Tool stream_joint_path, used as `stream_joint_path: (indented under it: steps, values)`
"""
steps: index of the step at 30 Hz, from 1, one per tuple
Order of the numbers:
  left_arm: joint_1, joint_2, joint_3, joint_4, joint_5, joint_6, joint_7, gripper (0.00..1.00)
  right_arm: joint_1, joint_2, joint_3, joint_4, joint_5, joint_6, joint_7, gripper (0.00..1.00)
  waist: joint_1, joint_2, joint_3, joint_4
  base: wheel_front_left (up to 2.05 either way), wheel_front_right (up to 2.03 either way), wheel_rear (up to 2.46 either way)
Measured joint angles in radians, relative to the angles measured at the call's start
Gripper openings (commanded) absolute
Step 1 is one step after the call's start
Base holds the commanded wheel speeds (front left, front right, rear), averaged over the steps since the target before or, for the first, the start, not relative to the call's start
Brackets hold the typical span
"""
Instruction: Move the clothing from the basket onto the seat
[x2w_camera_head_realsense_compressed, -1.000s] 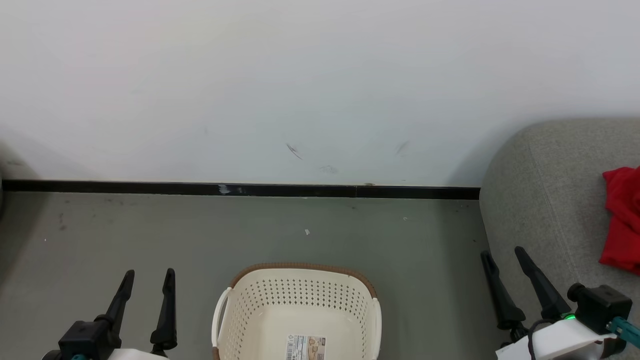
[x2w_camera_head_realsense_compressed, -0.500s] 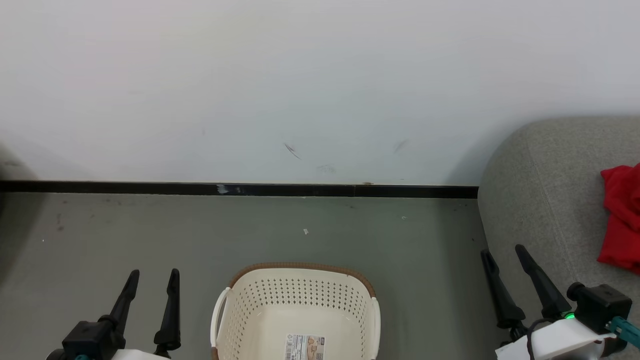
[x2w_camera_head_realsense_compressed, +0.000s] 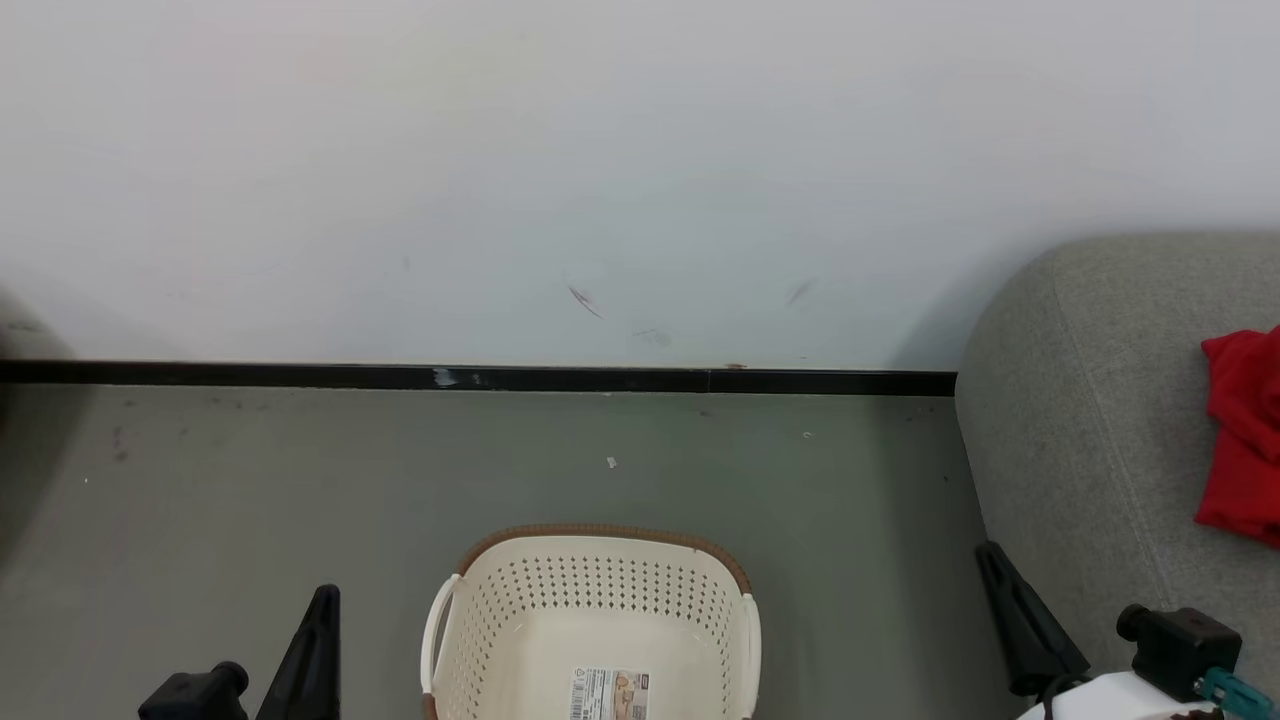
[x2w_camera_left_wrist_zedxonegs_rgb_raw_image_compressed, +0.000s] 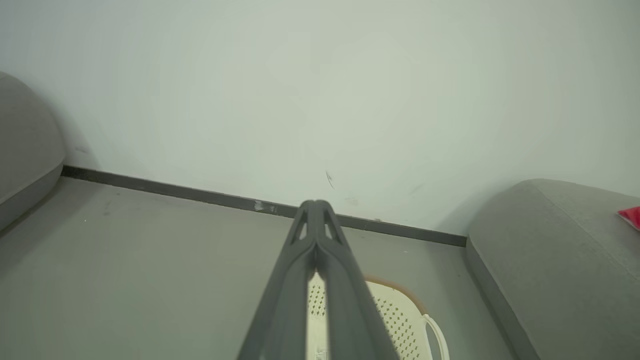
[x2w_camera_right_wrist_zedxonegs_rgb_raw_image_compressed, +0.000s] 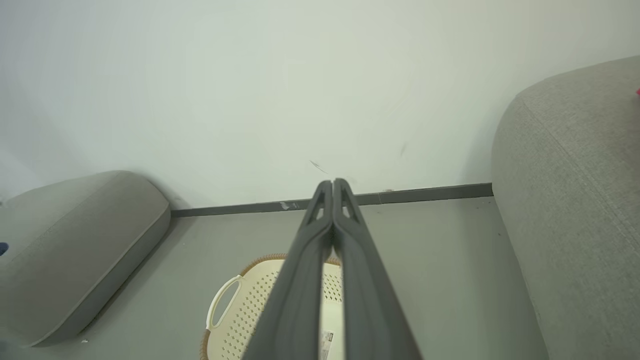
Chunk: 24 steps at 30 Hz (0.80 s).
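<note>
The setting is a grey floor (x2w_camera_head_realsense_compressed: 250, 480) against a white wall (x2w_camera_head_realsense_compressed: 600, 150) with a black skirting strip (x2w_camera_head_realsense_compressed: 300, 375). The laundry basket (x2w_camera_head_realsense_compressed: 595, 600) stands on the floor at the bottom centre of the head view. Its visible interior holds no fabric, only a printed label (x2w_camera_head_realsense_compressed: 610, 693) on the base.

To the right of the basket is the grey sofa (x2w_camera_head_realsense_compressed: 1090, 400), with the red clothing (x2w_camera_head_realsense_compressed: 1245, 430) lying on its cushion, well apart from the basket.

Change: a second ago both grippers stood open. The left gripper (x2w_camera_left_wrist_zedxonegs_rgb_raw_image_compressed: 316, 206), left of the basket, and the right gripper (x2w_camera_right_wrist_zedxonegs_rgb_raw_image_compressed: 333, 184), right of the basket, are now pressed fully together on nothing and sit lower in the head view.

Assessment: the transfer is not complete and the arms are stowing.
</note>
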Motion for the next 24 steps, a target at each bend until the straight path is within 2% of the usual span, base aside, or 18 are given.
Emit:
stream_joint_path:
  steps: [12, 24]
  values:
    - [-0.003, -0.012, 0.029, 0.012, -0.173, -0.023, 0.052, 0.00, -0.001, 0.003, -0.014, -0.003, 0.207, 0.000, 0.028, 0.00, 0.0010, 0.0000, 0.002, -0.001, 0.00, 0.00, 0.00]
    - [-0.008, -0.023, 0.059, 0.023, -0.312, -0.044, 0.097, 0.00, -0.006, 0.001, -0.026, 0.016, 0.382, 0.000, 0.071, 0.00, 0.0109, 0.0000, -0.003, -0.002, 0.00, 0.00, 0.00]
